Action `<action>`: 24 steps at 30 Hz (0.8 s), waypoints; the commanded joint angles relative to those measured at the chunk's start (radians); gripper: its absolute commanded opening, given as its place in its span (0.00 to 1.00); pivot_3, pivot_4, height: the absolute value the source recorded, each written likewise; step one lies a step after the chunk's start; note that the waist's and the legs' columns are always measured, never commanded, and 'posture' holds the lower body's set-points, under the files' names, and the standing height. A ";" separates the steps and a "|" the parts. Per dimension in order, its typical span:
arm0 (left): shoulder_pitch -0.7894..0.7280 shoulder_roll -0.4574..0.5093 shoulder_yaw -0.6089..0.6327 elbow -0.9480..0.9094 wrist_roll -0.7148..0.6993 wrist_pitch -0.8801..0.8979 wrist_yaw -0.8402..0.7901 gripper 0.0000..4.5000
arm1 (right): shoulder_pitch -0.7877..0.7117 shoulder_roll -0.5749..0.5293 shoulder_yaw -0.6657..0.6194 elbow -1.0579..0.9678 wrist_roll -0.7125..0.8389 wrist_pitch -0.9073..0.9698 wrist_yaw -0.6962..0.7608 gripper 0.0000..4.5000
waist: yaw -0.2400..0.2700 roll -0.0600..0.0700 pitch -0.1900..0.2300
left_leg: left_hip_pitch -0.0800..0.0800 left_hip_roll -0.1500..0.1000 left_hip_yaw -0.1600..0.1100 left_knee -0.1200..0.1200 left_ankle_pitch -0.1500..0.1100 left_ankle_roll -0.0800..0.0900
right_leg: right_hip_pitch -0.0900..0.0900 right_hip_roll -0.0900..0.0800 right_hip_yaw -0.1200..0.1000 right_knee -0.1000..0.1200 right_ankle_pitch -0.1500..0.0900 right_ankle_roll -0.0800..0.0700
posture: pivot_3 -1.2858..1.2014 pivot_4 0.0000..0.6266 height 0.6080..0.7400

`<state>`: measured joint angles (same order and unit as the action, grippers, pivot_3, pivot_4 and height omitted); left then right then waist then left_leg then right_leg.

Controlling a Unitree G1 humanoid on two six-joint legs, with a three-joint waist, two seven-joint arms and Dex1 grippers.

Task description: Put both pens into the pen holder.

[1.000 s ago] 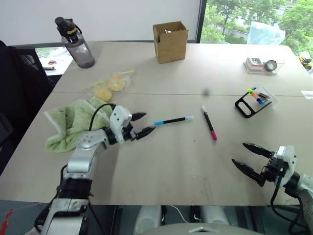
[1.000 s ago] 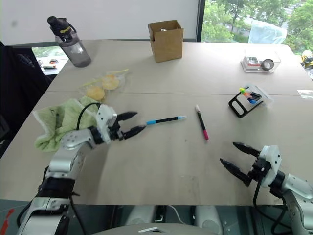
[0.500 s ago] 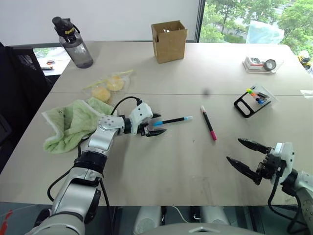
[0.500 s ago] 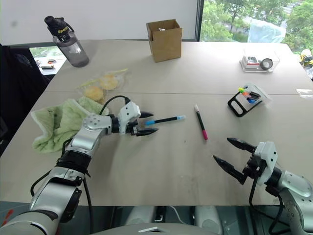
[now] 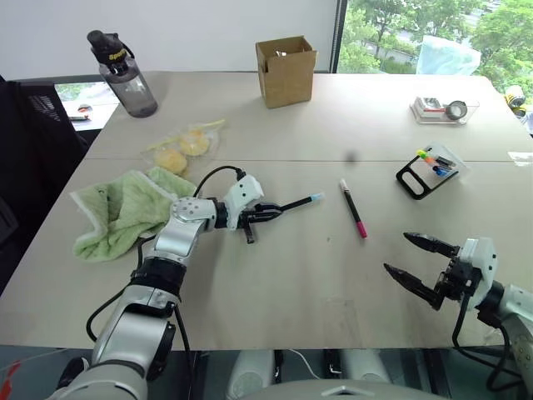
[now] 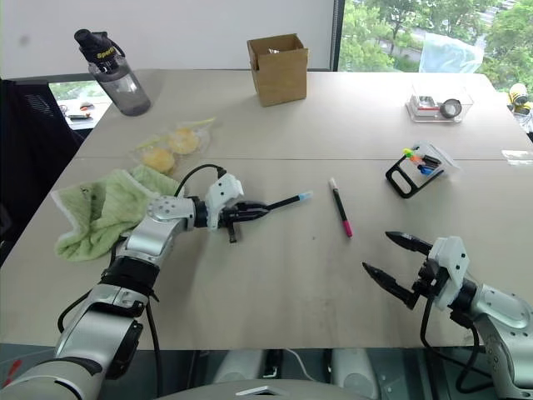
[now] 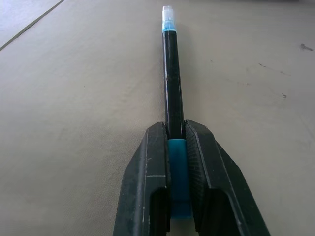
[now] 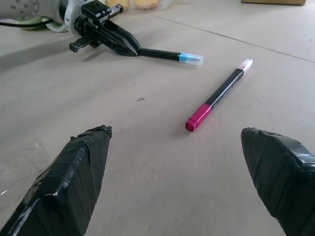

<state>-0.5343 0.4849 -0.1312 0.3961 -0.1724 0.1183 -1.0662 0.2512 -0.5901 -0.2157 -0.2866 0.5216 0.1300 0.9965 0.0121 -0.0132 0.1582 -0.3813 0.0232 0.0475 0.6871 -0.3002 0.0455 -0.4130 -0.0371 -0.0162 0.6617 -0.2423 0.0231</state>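
The left gripper pinches the blue-ended pen by its tail, shaft aimed toward the pen holder (far across the table); the magenta pen lies nearer the spread right gripper.

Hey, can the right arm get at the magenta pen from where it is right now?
Probably yes. The right end effector is open and empty, and only bare table lies between it and the magenta pen. The left end effector, shut on the blue-tipped pen, sits off to the side.
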 commanded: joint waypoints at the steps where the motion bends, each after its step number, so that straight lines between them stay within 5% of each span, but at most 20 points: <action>1: 0.033 -0.028 0.121 -0.177 -0.203 0.152 0.001 0.01 | -0.041 0.018 0.044 -0.049 0.041 0.061 -0.027 1.00 | 0.000 -0.001 0.000 | -0.001 0.001 0.000 0.000 0.000 0.000 | -0.001 0.000 -0.001 0.000 0.000 0.000 | 0.52 0.24 0.97; 8: 0.111 -0.034 0.225 -0.440 -0.541 0.544 0.017 0.01 | -0.222 0.162 0.110 -0.154 0.202 0.334 -0.286 1.00 | -0.003 0.000 0.000 | 0.000 0.001 -0.001 0.000 0.001 -0.001 | -0.001 -0.005 -0.001 0.001 0.000 0.000 | 0.52 0.24 0.97; 15: 0.112 -0.036 0.283 -0.525 -0.786 0.776 0.048 0.01 | -0.490 0.178 0.090 -0.129 0.671 0.712 -0.477 1.00 | -0.001 -0.001 0.001 | -0.001 0.001 -0.002 0.000 0.003 -0.004 | -0.001 -0.005 -0.002 0.001 0.000 0.000 | 0.52 0.24 0.97; 24: 0.112 -0.020 0.259 -0.541 -0.838 0.864 0.066 0.00 | -0.673 0.276 0.136 -0.065 0.669 0.729 -0.531 0.94 | -0.002 -0.001 0.001 | -0.002 0.000 -0.002 0.000 0.001 -0.001 | -0.002 0.000 -0.002 0.000 0.000 0.000 | 0.52 0.24 0.97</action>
<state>-0.4183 0.4565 0.1202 -0.1056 -0.9853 0.9750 -1.0024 -0.4037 -0.3232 -0.0737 -0.3383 1.1877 0.8770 0.4712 0.0102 -0.0140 0.1590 -0.3836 0.0232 0.0456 0.6872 -0.2995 0.0443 -0.4146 -0.0372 -0.0179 0.6617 -0.2421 0.0228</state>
